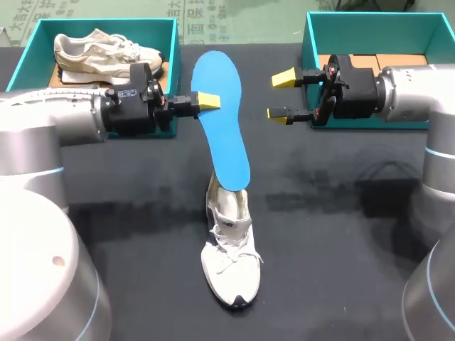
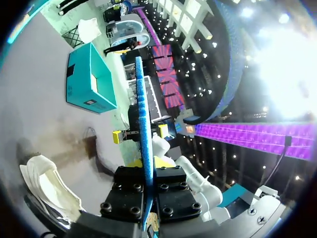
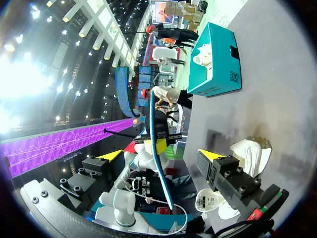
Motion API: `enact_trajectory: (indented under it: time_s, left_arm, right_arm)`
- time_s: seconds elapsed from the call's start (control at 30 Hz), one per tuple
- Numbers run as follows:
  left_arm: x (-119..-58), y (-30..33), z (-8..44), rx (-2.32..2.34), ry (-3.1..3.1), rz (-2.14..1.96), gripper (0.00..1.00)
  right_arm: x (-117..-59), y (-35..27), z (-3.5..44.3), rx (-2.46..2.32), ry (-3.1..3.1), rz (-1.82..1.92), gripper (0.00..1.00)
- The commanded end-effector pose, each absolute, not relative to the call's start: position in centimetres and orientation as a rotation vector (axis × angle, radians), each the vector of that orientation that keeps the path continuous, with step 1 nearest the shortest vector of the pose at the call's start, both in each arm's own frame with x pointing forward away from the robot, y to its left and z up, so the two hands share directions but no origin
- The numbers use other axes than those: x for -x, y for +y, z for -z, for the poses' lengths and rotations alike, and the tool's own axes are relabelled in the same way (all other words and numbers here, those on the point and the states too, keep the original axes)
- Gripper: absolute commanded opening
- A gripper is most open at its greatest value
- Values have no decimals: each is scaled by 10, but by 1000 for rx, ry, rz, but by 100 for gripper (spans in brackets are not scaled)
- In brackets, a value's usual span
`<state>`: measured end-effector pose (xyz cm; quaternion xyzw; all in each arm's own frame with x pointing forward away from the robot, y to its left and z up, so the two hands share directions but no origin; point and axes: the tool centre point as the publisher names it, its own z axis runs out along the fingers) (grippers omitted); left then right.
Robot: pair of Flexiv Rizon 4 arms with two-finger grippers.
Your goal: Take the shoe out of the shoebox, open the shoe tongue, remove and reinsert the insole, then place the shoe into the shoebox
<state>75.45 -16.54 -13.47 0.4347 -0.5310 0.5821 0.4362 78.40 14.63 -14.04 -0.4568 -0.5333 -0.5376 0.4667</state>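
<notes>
A blue insole [image 1: 222, 121] is held tilted in the air, its near end well above a white shoe [image 1: 229, 245] that lies on the black table. My left gripper [image 1: 207, 101] is shut on the insole's left edge, near its upper half. The left wrist view shows the insole [image 2: 141, 114] edge-on between my fingers, with the shoe [image 2: 47, 186] below. My right gripper [image 1: 282, 96] hangs open to the right of the insole, apart from it, holding nothing. From the right wrist the insole [image 3: 153, 144] appears ahead of the open gripper [image 3: 159, 154], and the shoe [image 3: 250, 151] is off to one side.
A teal shoebox [image 1: 28, 53] at the back left holds a second, cream shoe [image 1: 99, 53]. Another teal box [image 1: 313, 35] stands at the back right, behind my right arm. Bare black table lies on both sides of the white shoe.
</notes>
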Motion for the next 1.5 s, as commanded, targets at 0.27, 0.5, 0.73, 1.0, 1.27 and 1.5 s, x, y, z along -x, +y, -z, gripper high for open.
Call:
enact_trajectory:
  time_s: [0.27,0.5,0.73,1.0,1.27,1.5]
  left_arm:
    - [-757,-167,164,-1078,-1290,-1356,0]
    - [-756,-170,181,-1078,-1252,-1320,0]
    - [-760,-176,188,-1106,-1213,-1291,0]
    - [-769,-179,194,-1152,-1164,-1270,0]
    - [-772,-181,197,-1166,-1159,-1272,0]
    - [-772,-181,197,-1166,-1159,-1272,0]
  right_arm:
    - [-783,146,141,1123,-1309,1319,100]
    - [-783,146,141,1123,-1309,1319,100]
    - [-783,146,141,1123,-1309,1319,100]
    - [-778,142,135,1231,-1446,1264,100]
    - [-769,142,120,1299,-1610,1223,100]
    - [-761,139,107,1429,-1760,1088,100]
